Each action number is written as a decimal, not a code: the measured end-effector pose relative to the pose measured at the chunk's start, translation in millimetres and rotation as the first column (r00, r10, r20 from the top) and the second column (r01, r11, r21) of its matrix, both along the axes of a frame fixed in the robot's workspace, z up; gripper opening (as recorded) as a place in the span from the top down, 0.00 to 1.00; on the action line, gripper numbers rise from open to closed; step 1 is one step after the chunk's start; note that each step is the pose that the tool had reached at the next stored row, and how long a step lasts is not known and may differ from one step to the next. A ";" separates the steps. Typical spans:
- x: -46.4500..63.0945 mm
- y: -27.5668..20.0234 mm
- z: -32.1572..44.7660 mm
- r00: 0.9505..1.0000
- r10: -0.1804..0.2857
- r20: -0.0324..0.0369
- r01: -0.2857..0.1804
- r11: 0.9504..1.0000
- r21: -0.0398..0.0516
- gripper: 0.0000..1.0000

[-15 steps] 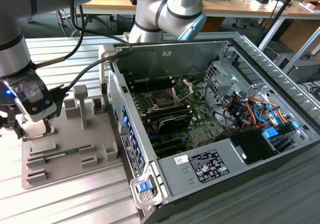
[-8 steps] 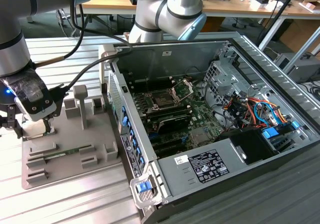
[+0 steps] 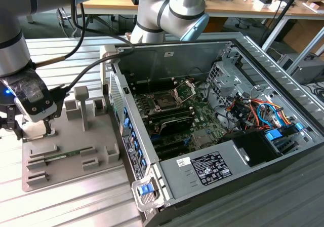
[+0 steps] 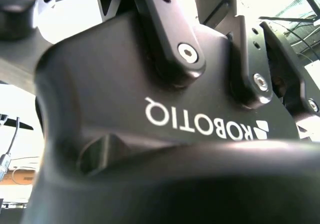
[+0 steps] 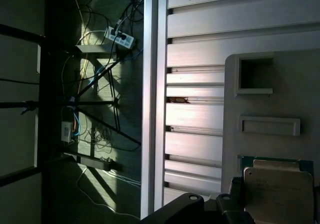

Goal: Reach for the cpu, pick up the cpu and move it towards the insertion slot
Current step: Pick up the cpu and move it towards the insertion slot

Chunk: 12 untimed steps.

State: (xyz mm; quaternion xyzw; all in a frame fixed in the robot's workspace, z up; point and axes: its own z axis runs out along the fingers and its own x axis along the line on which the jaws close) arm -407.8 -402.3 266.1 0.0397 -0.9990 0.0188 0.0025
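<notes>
At the exterior view's left the hand (image 3: 32, 129) is low over the grey tray (image 3: 101, 158), right by the flat cpu (image 5: 277, 193) in the first wrist view, and I cannot tell if it is wide or holding, so a soft, level pinch on the chip's edges is best, with the insertion slot (image 3: 165, 102) well apart, mid-frame.

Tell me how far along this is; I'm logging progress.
Done: the gripper is down at the tray, right by the cpu. In hand: the pick; the cpu lies flat on the tray in the first wrist view, and I cannot tell if it is gripped. Left: it is not lifted and is far from the slot.
</notes>
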 end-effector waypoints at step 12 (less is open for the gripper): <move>0.0 0.0 3.2 1.000 0.000 0.000 0.000 1.000 0.000 0.45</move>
